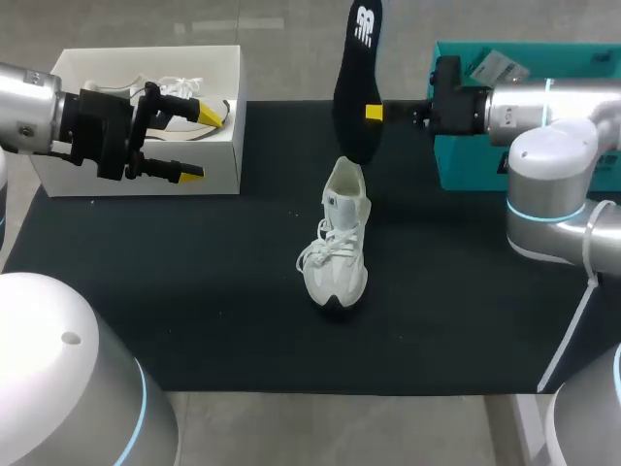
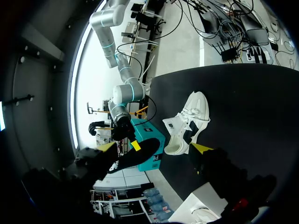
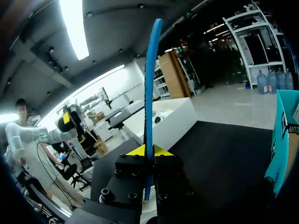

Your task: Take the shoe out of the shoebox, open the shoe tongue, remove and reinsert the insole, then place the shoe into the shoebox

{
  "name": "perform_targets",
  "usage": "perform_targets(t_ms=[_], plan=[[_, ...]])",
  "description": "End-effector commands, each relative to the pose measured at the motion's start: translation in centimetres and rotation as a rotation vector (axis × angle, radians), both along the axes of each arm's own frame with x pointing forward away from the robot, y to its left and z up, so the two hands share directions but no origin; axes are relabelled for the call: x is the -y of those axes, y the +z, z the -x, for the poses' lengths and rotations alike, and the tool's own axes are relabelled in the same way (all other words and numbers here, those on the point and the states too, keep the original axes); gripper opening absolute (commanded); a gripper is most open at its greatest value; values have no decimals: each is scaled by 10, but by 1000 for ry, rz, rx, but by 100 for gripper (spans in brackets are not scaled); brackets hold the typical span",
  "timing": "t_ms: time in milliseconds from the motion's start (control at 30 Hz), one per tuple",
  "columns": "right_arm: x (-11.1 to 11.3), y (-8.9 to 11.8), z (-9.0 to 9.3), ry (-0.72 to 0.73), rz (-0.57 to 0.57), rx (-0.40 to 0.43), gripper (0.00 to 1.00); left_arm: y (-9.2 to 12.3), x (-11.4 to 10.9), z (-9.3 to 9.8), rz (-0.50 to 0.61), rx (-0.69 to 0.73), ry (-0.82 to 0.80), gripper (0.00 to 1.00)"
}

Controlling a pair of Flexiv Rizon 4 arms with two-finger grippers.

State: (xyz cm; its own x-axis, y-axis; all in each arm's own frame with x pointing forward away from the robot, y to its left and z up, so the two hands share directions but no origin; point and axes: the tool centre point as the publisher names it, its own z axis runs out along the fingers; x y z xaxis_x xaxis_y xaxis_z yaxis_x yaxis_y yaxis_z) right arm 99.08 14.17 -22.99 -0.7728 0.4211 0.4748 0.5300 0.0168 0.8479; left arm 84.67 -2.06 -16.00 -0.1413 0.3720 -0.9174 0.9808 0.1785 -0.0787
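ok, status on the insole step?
Right gripper shut on insole, upright above shoe. Left gripper open, by white box. Shoe standing on mat, nothing between.

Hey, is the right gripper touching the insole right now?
Touching. The right wrist view shows the right gripper with both yellow tips pressed against the insole from two sides.

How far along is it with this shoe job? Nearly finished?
About halfway. Done: the shoe stands on the black mat, out of the white shoebox, and its insole is out. In hand: the right gripper is shut on the insole, holding it upright above the shoe's heel; the left gripper hangs open by the shoebox. Left: slide the insole back in, then put the shoe in the shoebox.
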Motion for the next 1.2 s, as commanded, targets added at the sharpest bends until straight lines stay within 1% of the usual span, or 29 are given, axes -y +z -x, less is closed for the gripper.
perform_targets(t_ms=[33, 167, 267, 400, 733, 967, 1200], plan=[[-6, -12, 0, 10, 12, -4, 0, 0, 1, 0, -4, 0, 0, 100], [-9, -26, 0, 40, 26, -8, 0, 0, 1, 0, -4, 0, 0, 100], [-10, -36, -2, 55, 39, 5, 0, 0, 1, 0, -4, 0, 0, 100], [-10, -45, -4, 64, 52, 42, 0, 0, 1, 0, -4, 0, 0, 100], [-15, -69, -7, 84, 48, 51, 0, 0, 1, 0, -4, 0, 0, 100], [-20, -87, -1, 95, 29, 25, 0, 0, 1, 0, -4, 0, 0, 100], [-19, -102, 11, 71, 29, 18, 0, 0, 1, 0, -4, 0, 0, 100]])
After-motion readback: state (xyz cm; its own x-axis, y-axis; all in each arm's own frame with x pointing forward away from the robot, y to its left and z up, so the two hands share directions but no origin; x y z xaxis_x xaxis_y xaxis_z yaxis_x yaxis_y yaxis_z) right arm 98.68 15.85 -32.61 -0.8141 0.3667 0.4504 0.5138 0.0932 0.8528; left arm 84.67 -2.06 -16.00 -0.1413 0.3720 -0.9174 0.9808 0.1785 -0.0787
